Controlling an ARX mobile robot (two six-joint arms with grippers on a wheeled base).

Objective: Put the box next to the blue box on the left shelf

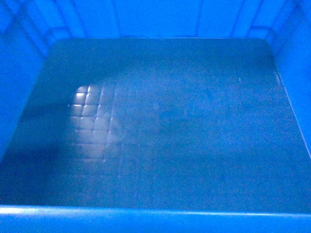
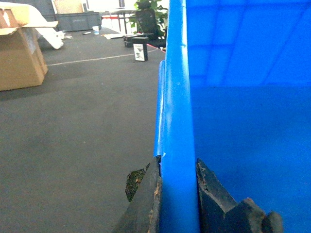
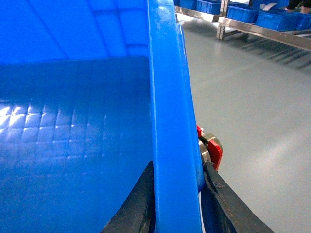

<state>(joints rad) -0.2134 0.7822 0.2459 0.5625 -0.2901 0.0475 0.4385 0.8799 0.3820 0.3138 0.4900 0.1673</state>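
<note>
Box (image 1: 160,126) fills my head view, bright blue, open-topped, its floor faintly gridded and holding nothing I can see. I carry it by its side rims: my left gripper (image 2: 179,194) clamps one rim, my right gripper (image 3: 177,199) the other. Cardboard carton (image 2: 19,53) stands on the floor well off to the left.

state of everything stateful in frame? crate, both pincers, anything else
blue crate: empty, open-top, gripped at both side rims
left pincer: shut on the crate's left rim, one finger on each side of the wall
right pincer: shut on the crate's right rim, same straddle
cardboard box: on the floor, top flaps open
shelf crates: sitting on a rack, contents not visible
</note>
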